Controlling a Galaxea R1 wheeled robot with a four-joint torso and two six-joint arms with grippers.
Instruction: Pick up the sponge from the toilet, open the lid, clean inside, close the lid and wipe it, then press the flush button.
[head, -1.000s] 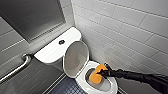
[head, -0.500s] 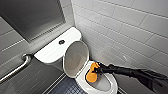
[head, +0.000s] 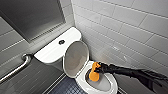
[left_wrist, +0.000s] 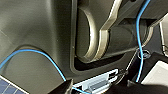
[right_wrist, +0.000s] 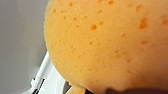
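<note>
Down in the toilet (head: 80, 81) bowl, the right gripper (head: 98, 70) is closed tight on the orange sponge (head: 94, 74). The sponge is inside the bowl, near the back edge, and it is full of tiny holes. The lid (head: 75, 58) stands up against the white tank (head: 50, 52). The flush button (head: 61, 42) sits on top of the tank. A shiny grab bar (head: 17, 67) is on the wall nearby.

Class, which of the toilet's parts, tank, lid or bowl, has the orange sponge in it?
The bowl: the sponge sits inside its rim, held by the right gripper. The raised lid and tank lie farther back.
</note>
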